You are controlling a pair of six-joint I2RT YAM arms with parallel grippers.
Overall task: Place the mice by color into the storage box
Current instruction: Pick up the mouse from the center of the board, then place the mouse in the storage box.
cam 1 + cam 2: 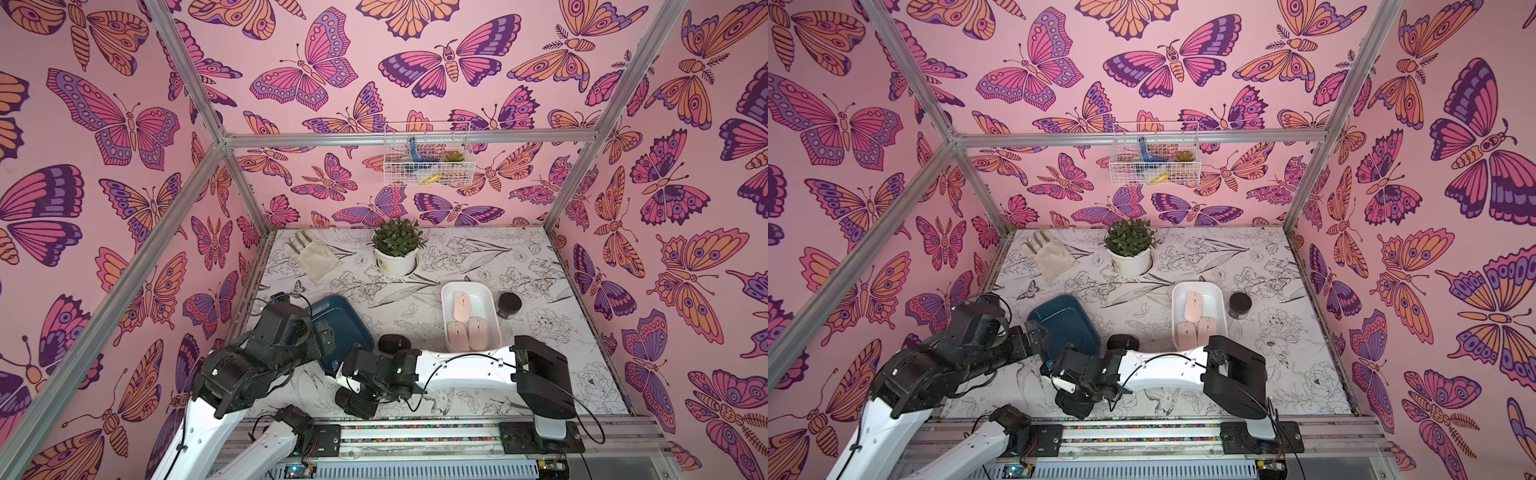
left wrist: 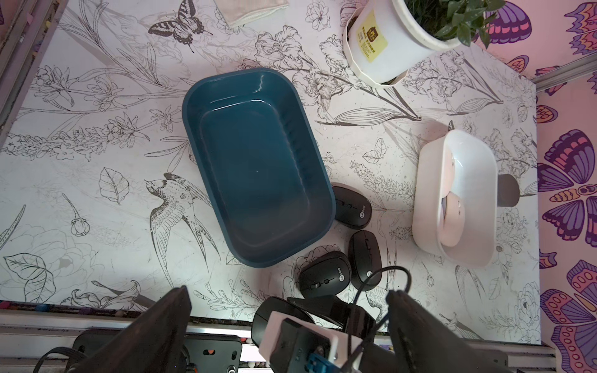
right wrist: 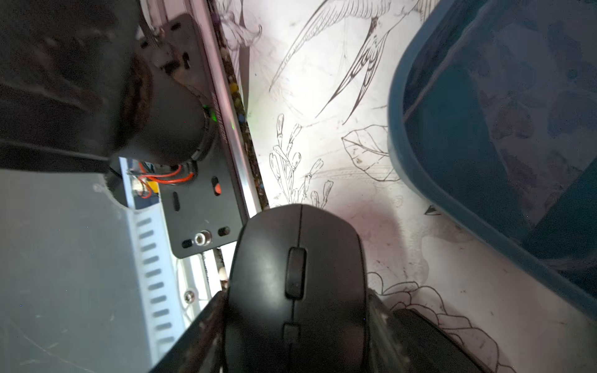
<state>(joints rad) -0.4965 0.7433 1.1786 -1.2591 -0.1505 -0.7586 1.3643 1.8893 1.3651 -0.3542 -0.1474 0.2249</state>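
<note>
Fingers (image 3: 210, 326) of the right gripper (image 3: 295, 310) are clamped on both flanks of a black mouse (image 3: 295, 258), scroll wheel facing up, up at about 6 o'clock above the table (image 1: 540, 291), right beside the front rail (image 1: 415, 432). That mouse hangs clear of the surface. The left gripper (image 2: 287, 290) hangs released, its fingers (image 2: 161, 323) spread wide, above the near side of the blue box (image 2: 258, 168). That box sits at about 9 o'clock with its whole dark floor showing. At the blue box's 4 o'clock a second black mouse (image 2: 352, 206) lies against its wall. It also shows in both top views (image 1: 392, 343) (image 1: 1123, 343). Closer to 5 o'clock a third black mouse (image 2: 365, 258) and a fourth black mouse (image 2: 324, 274) lie close together on the table, just beside the right arm. The white box (image 1: 467, 286) stands at about 3 o'clock, well apart from the blue one. One pink mouse (image 1: 460, 305) lies toward the white box's 12 o'clock end. Two more pink mice (image 1: 456, 336) lie side by side at its 6 o'clock end. A small black jar (image 1: 509, 303) stands just beside the white box at its 3 o'clock. A potted plant (image 1: 397, 253) stands at 12 o'clock, with a pale glove (image 1: 311, 257) at 11.
</note>
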